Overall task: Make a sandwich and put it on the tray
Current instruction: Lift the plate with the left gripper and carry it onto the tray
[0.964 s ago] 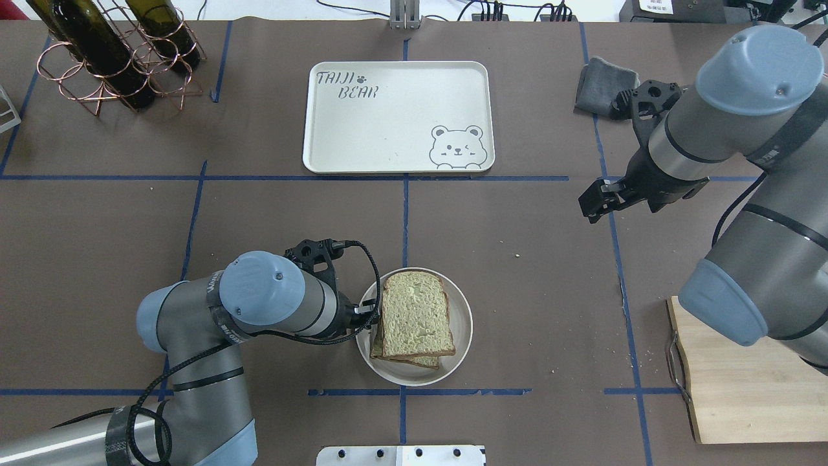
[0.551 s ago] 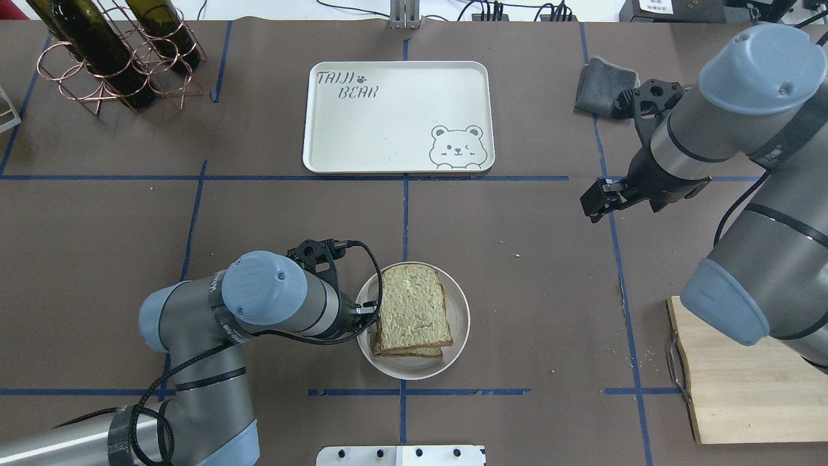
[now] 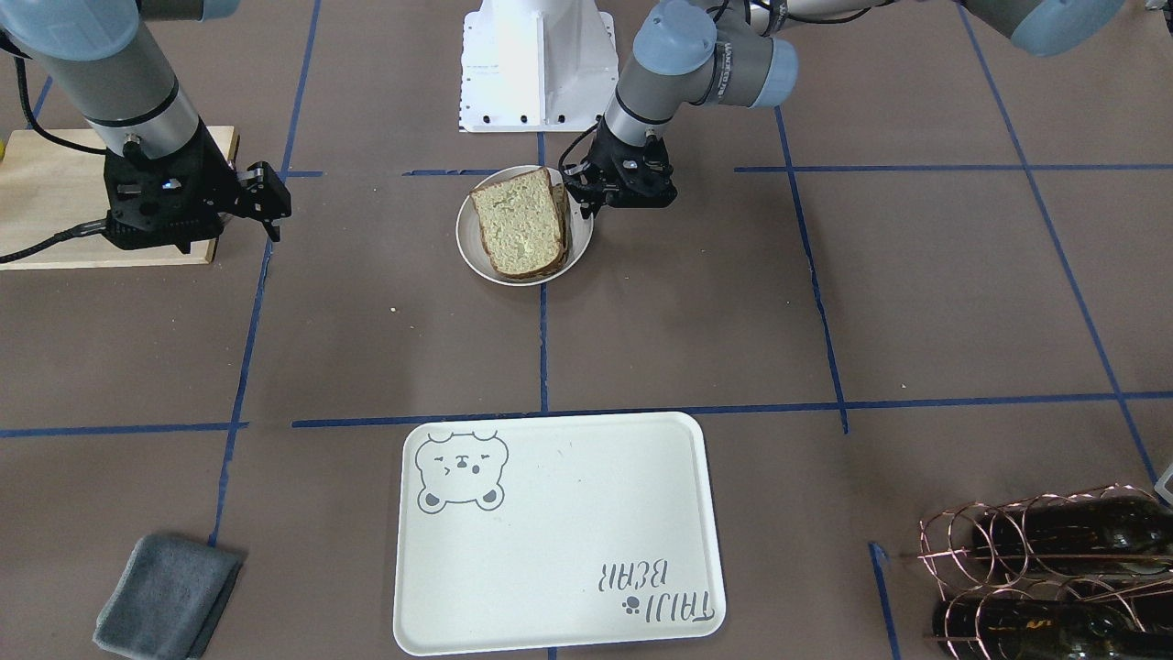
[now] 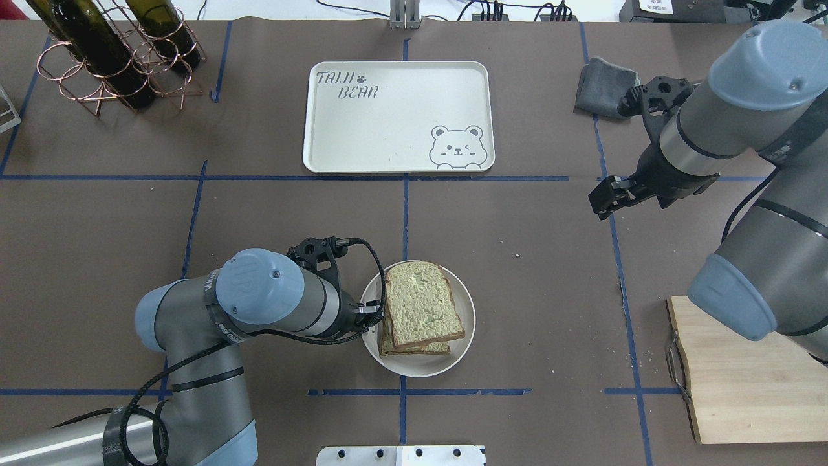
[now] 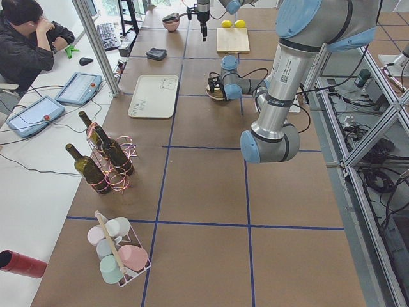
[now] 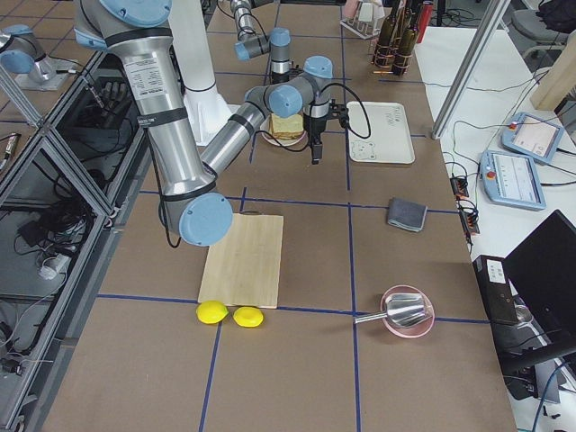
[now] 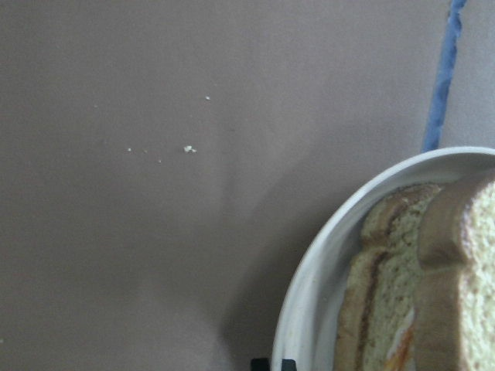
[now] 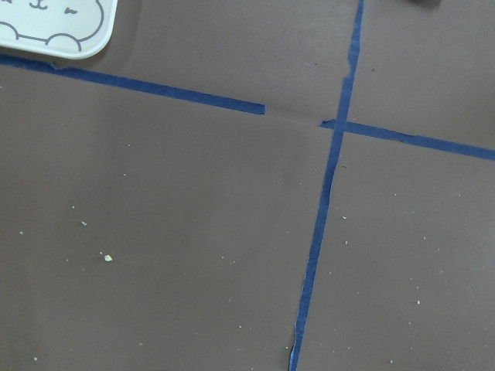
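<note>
The sandwich (image 4: 420, 304), two pale bread slices stacked slightly askew, lies on a small round white dish (image 4: 420, 370) at the table's front middle; it also shows in the front view (image 3: 518, 225). In the left wrist view a bit of white and orange egg (image 7: 398, 352) shows between the slices. My left gripper (image 4: 374, 310) is shut on the dish's left rim (image 7: 309, 294). The cream tray (image 4: 388, 129) with the bear drawing lies bare at the far middle. My right gripper (image 4: 603, 199) hangs open and empty above the table on the right.
A wooden cutting board (image 4: 744, 382) lies at the front right under my right arm. A folded grey cloth (image 4: 601, 84) lies at the far right. A copper wire rack with wine bottles (image 4: 110, 58) stands at the far left.
The dish with the sandwich has shifted a little away from me and to the right, held by my left gripper; the top slice has turned slightly. My right arm has drifted a little to the right.
</note>
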{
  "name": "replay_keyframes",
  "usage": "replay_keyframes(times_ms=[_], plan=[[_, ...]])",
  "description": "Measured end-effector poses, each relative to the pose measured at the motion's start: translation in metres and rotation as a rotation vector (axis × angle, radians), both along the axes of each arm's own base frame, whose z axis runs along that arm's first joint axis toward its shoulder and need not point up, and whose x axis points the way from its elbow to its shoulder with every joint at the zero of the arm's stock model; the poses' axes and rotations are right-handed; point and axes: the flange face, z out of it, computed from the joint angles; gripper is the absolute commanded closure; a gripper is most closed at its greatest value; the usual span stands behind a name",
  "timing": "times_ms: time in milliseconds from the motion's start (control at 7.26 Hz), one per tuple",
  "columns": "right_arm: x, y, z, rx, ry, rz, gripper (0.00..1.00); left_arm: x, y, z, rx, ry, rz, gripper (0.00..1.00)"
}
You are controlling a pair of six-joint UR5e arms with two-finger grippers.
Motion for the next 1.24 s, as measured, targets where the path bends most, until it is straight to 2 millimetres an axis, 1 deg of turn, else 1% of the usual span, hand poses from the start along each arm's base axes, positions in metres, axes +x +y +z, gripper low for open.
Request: replay_keyframes(times_ms=[138, 413, 551, 689, 826, 1102, 1240], plan=[[0.005, -0.002, 0.004, 0.003, 0.005, -0.002, 0.00, -0.009, -0.003, -0.010, 0.010, 0.045, -0.004, 1.00], [0.014, -0.005, 0.011, 0.008, 0.014, -0.005, 0.00, -0.021, -0.003, -0.022, -0.011, 0.182, 0.001, 1.00], [0.022, -0.007, 0.019, 0.014, 0.022, -0.013, 0.00, -0.025, -0.004, -0.025, -0.033, 0.235, -0.007, 1.00], [0.037, -0.010, 0.029, 0.018, 0.026, -0.024, 0.00, -0.029, -0.010, -0.026, -0.057, 0.257, -0.026, 1.00], [0.058, -0.014, 0.042, 0.021, 0.026, -0.040, 0.00, -0.035, -0.026, -0.022, -0.080, 0.257, -0.059, 1.00], [0.113, -0.023, 0.075, 0.020, 0.012, -0.066, 0.00, -0.049, -0.073, -0.008, -0.142, 0.234, -0.150, 1.00], [0.141, -0.028, 0.093, 0.017, 0.009, -0.070, 0.00, -0.054, -0.101, -0.005, -0.188, 0.226, -0.207, 1.00]])
